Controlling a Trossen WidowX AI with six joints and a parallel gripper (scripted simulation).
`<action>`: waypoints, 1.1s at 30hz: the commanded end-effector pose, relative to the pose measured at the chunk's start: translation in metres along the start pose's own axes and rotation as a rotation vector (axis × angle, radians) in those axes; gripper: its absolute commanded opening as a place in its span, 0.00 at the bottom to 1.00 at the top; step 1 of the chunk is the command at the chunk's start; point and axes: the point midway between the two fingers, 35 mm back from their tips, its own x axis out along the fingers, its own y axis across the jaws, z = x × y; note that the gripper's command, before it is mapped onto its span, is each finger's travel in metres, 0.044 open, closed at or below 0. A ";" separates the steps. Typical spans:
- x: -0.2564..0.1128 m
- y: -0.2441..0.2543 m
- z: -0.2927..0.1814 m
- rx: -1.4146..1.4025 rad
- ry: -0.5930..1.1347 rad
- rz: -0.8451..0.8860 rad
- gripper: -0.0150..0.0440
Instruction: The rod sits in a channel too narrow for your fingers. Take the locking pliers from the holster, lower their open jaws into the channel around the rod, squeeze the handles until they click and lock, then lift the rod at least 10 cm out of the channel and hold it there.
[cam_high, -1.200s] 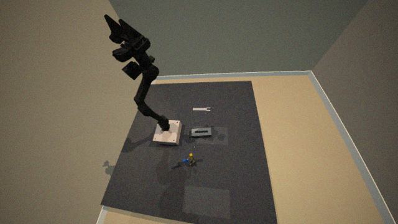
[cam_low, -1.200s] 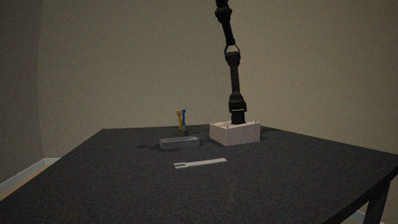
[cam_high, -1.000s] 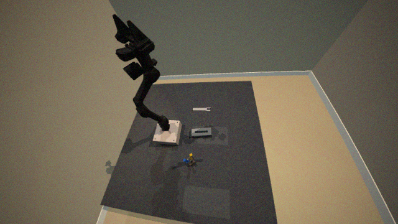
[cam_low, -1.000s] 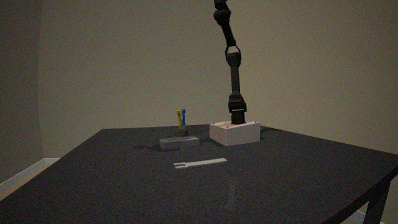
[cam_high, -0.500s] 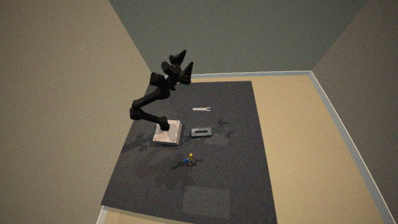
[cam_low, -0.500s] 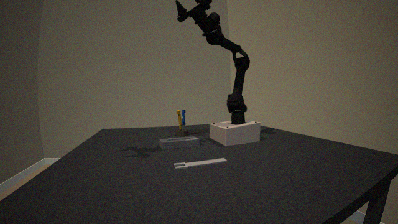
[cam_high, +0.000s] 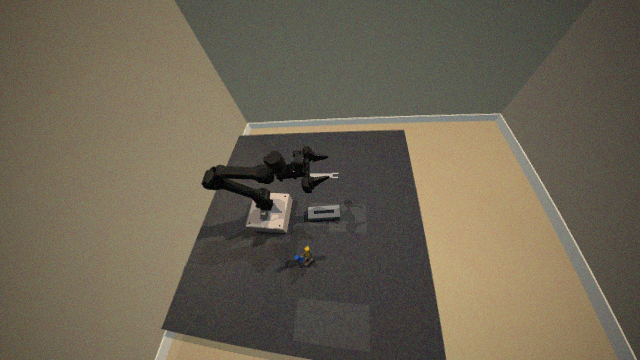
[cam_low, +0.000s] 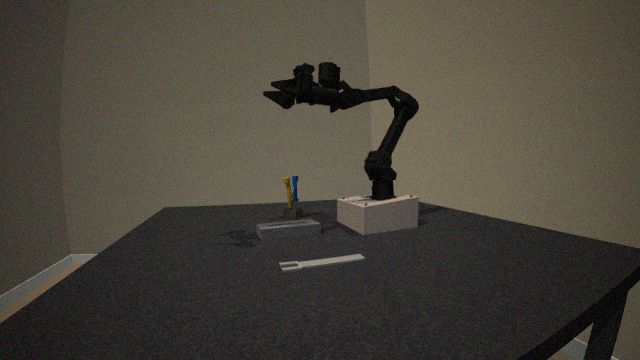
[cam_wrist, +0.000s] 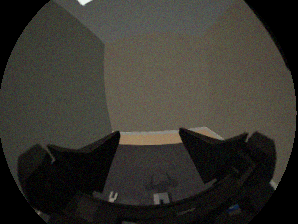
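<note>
The locking pliers (cam_high: 307, 250) (cam_low: 288, 190) stand upright, handles up, one yellow and one blue, in the small brown holster (cam_high: 308, 262) (cam_low: 294, 214). Their jaws are hidden. A bit of blue handle (cam_wrist: 236, 207) shows at the lower right in the wrist view. The grey channel block (cam_high: 324, 218) (cam_low: 290, 231) (cam_wrist: 158, 196) lies on the table with a narrow dark slot along its top. The rod cannot be made out in the slot. My gripper (cam_high: 327, 167) (cam_low: 268, 88) (cam_wrist: 149, 132) is open and empty, pointing about level, high above the table and away from block and holster.
A flat pale fork-ended bar (cam_high: 332, 175) (cam_low: 327, 261) (cam_wrist: 112, 200) lies on the dark table (cam_high: 390, 280) (cam_low: 200, 300), on the block's side away from the holster. The white base box (cam_high: 282, 207) (cam_low: 390, 217) stands beside the block. A lighter square (cam_high: 332, 325) marks the table beyond the holster.
</note>
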 end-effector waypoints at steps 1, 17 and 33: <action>-0.010 -0.015 -0.039 -0.019 0.100 -0.044 1.00; -0.055 -0.043 -0.198 0.428 0.946 -0.355 1.00; -0.145 -0.047 -0.241 0.671 1.468 -0.775 1.00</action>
